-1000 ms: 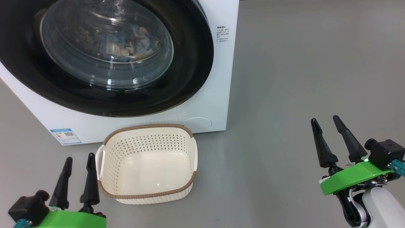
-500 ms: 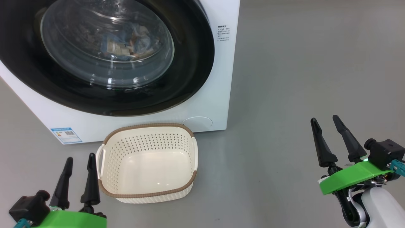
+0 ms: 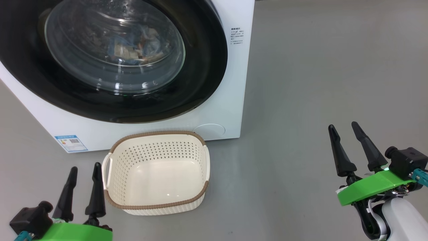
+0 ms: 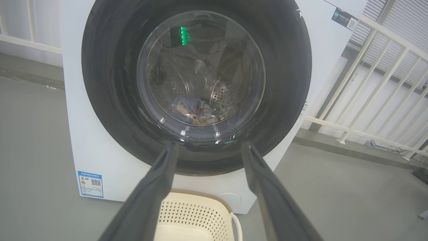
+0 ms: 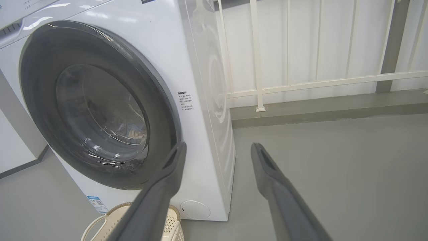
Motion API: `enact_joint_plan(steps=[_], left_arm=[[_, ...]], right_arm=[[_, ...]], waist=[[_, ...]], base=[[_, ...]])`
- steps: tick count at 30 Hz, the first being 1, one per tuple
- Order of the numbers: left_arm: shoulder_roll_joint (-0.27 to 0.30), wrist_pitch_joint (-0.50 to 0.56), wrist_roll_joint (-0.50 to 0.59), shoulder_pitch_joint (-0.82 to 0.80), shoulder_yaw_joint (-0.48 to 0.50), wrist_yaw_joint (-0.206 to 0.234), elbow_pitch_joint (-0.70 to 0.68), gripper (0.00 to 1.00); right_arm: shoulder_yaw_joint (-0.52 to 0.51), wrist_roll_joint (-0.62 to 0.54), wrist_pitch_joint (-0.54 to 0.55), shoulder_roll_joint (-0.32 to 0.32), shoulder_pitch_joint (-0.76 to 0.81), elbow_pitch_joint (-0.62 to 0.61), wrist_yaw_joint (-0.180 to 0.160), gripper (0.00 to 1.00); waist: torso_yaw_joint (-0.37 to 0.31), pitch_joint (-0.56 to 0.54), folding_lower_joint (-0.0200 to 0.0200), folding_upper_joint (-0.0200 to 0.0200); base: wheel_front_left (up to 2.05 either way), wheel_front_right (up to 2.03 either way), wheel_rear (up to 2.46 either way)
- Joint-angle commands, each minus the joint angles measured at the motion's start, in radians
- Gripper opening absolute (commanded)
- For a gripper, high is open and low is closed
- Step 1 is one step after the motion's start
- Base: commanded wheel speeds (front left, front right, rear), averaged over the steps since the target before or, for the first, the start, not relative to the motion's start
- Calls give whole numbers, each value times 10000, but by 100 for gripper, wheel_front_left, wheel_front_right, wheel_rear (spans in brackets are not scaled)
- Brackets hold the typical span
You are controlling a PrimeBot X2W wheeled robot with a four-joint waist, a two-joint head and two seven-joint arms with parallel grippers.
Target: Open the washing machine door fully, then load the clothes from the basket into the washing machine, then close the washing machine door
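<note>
Since a second ago only the head camera has shifted a little, sliding the whole picture slightly rightward; neither claw nor any thing has changed place.

Two claws, each with two dark fingers. The left claw (image 3: 85, 167) is spread wide with nothing between its fingers, and so is the right claw (image 3: 342, 126).

One washing machine (image 3: 230, 83) stands ahead of the left claw, its one round black door (image 3: 200, 67) lying flush against the white front. One bundle of light-blue clothes (image 3: 133, 47) lies behind the door's glass. One cream basket (image 3: 157, 152) sits on the floor (image 3: 317, 67) just right of the left claw, its near handle close beside that claw's right finger; whether they touch I cannot tell. The basket's far rim is near the machine's foot.

Looking along the left claw (image 4: 209, 144), the perforated steel drum (image 4: 220, 97) shows around the clothes, with a blue label (image 4: 90, 184) low to the claw's left. Looking along the right claw (image 5: 219, 144), the machine's side panel and a white railing (image 5: 301, 85) beyond it appear.

Open grey floor stretches ahead and to both sides of the right claw, well apart from machine and basket.
</note>
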Motion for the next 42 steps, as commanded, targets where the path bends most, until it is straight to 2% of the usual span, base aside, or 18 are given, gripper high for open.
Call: enact_joint_plan(steps=[1,7,8,14,18,24,42], left_arm=[[272,-65,-24,-324,307,-35,-161,100],[295,-59,-43,-326,207,-35,-128,100],[18,3,0,9,-108,2,63,0],[-279,75,-203,210,-117,3,416,0],[-314,193,-539,220,-51,2,387,0],[-358,338,-955,211,32,0,373,0],[-517,867,-2446,181,340,-5,293,0]], right_arm=[[139,-117,-48,-85,-14,-214,-27,100],[164,-101,-48,-101,-17,-209,-27,100],[7,8,0,15,2,30,0,0],[60,242,69,304,330,405,-1,0],[-26,610,182,347,373,363,-1,0],[-132,1066,321,402,406,334,-2,0],[-529,2693,832,609,528,194,-6,0]], waist=[[6,2,0,-1],[34,6,0,-1],[34,6,0,-1],[38,-2,1,-1],[44,-48,22,-1],[51,-57,1,-1],[77,-143,0,-1]], base=[[0,0,0],[0,0,0],[0,0,0],[0,0,0],[0,0,0],[0,0,0],[0,0,0]])
